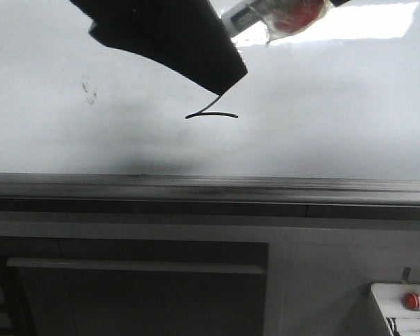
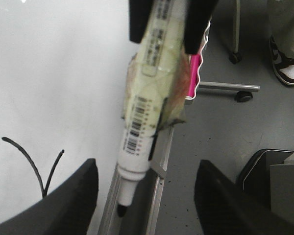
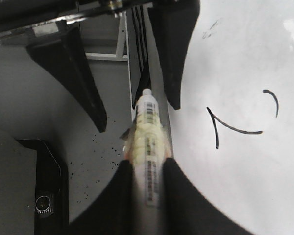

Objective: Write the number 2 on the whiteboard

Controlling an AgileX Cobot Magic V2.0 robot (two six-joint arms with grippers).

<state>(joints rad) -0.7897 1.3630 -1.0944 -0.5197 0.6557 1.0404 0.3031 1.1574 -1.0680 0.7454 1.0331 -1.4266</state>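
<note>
Glossy whiteboard (image 1: 336,105) bears thin black number 2 (image 1: 211,114).

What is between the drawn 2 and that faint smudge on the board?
Only bare whiteboard lies between the number 2 and the smudge, as the front view shows.

Grey cabinet (image 1: 136,287) below board rail, dark recessed panel in its front. Small white tray (image 1: 402,308) right of cabinet, at lower right corner of front view, holding red-capped marker (image 1: 411,301). Faint dark smudge (image 1: 89,92) well above cabinet, toward left. In left wrist view: grey floor (image 2: 225,132), caster wheel (image 2: 243,96) on metal bar, brown-and-white shoe (image 2: 287,64) beyond wheel. Black box (image 3: 41,196) on speckled floor in right wrist view.
</note>
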